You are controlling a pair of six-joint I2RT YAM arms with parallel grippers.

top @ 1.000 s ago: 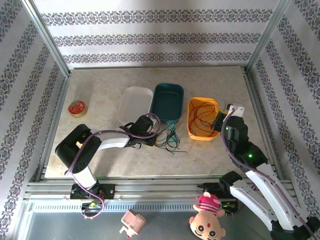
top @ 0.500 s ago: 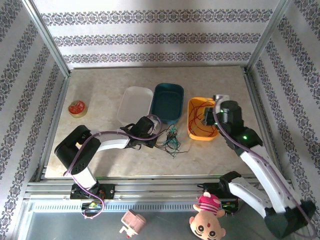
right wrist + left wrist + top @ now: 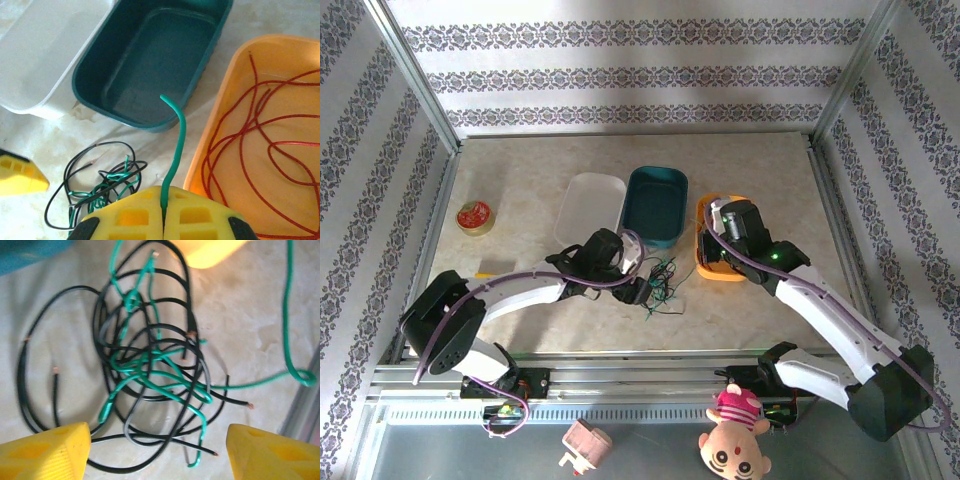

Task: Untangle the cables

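Left wrist view: cables (image 3: 150, 365) = green and black tangle, flat on the desk (image 3: 240, 315), on the near side of the trays. It is knotted mostly in the middle, and several bare ends poke out.

One green cable (image 3: 177, 135) comes up out of the right hand (image 3: 162, 195), which is clamped shut on it near the gap between teal tray (image 3: 150, 65) and orange tray (image 3: 220, 100). Red cables (image 3: 270, 150) lie inside the orange tray, apart from the heap. White tray (image 3: 40, 45) sits left of the teal one.

Left hand (image 3: 157, 450) is open, with its fingers spread wide on either side of the heap's near edge. It hovers just over the heap and grips nothing.

Step looks like: free the green strand while the heap is held back.
- Bring the left hand down on black loops only, not on the green run, or it pins what must slide.
- Pull slowly with the right hand, up and away to the right, in line with the strand.
- Watch the tight green twist at the far side of the tangle, a likely snag.
- If the whole heap drags, stop and re-pin.
- The strand is thin and may slip through the pads.
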